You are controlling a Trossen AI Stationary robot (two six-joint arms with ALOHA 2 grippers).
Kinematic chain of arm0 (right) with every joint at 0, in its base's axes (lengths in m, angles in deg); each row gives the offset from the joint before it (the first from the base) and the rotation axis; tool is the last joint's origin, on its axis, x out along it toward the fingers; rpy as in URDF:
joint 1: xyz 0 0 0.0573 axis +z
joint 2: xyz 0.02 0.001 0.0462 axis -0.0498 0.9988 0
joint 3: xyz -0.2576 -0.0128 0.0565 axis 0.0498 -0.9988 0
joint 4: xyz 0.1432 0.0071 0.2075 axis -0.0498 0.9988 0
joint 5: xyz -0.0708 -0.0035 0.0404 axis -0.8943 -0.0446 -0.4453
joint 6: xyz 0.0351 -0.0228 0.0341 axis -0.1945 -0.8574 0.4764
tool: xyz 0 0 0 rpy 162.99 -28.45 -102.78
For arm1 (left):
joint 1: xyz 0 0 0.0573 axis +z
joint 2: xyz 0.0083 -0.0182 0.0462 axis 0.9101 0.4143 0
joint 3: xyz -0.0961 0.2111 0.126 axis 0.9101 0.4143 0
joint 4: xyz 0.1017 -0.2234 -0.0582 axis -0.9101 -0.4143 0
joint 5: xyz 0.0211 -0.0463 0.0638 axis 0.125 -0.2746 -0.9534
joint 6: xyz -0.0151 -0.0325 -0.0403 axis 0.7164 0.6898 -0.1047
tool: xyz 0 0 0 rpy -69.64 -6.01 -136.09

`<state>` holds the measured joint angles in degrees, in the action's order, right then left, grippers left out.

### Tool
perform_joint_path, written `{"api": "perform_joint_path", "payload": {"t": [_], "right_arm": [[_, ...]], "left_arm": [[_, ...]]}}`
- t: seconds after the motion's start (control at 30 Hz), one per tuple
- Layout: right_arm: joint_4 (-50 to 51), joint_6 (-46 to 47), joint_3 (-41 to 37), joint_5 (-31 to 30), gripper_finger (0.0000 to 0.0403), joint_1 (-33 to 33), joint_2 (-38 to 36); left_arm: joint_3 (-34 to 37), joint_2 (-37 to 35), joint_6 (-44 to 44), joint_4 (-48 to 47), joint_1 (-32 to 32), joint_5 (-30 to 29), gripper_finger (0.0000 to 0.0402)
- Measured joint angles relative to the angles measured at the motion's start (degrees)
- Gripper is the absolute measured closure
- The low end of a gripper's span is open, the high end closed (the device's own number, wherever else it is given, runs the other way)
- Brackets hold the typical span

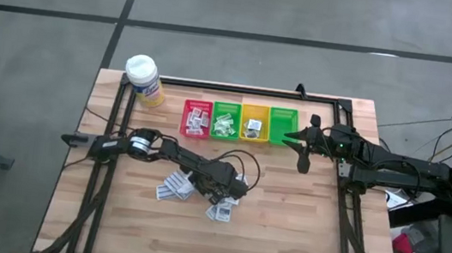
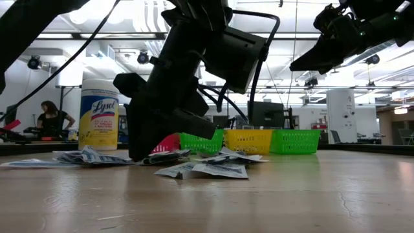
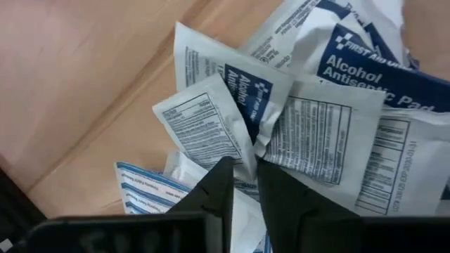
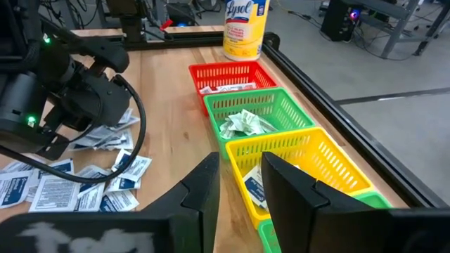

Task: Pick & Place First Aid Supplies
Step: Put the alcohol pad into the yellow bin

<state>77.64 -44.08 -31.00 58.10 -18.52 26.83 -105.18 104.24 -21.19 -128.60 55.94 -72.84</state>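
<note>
Paper-thin alcohol pad sachets [image 3: 302, 105] lie heaped mid-table: light, floppy, slippery (likely to slide), best pinched at an edge. Left gripper [image 3: 242, 184] is down on them, fingers nearly together; right gripper [image 4: 239, 179] hovers parted over the bins [image 4: 267, 133].

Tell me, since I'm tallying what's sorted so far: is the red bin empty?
No. In the high view the red bin already holds several white sachets, and the right wrist view shows packets lying in it too.
</note>
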Motion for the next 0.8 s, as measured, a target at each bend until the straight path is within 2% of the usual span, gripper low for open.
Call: {"api": "perform_joint_path", "payload": {"t": [0.27, 0.8], "right_arm": [[0.0, 0.0, 0.0, 0.0, 0.0312, 0.0, 0.0], [0.1, -0.1, 0.0, 0.0, 0.0296, 0.0, 0.0]], "left_arm": [[-0.3, 0.0, 0.1, 0.0, 0.2, -0.7, 0.0366], [-1.2, -0.5, 0.0, -0.5, 0.2, -0.8, 0.0372]]}}
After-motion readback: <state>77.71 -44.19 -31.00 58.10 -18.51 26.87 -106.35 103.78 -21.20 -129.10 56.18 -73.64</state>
